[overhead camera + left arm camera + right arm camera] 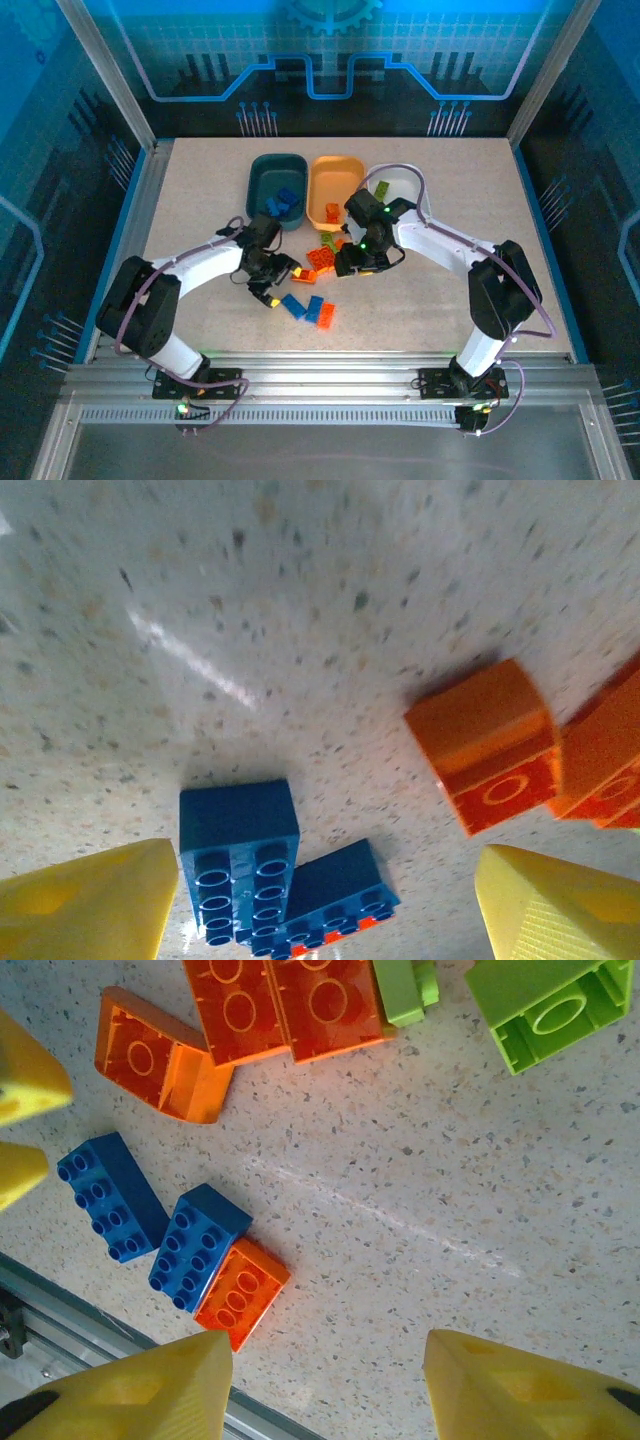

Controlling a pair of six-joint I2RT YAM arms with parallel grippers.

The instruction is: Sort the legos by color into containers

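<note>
Maybe third done: some bricks [285,204] in tubs [262,166] beyond hands. Remaining on desk [190,190]: blues [238,860] under left hand [325,905], released; oranges [285,1005], greens [545,1005] ahead of right hand [330,1390], released, empty.

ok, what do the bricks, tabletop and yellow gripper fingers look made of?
Blue brick: hard moulded plastic, glossy; crisp studs, sheen.
Tabletop: speckled laminate or stone composite, can't tell which; semi-gloss, it shows a glare streak.
Left gripper's fingers: yellow plastic, matte, fine grid texture, possibly 3D-printed.
</note>
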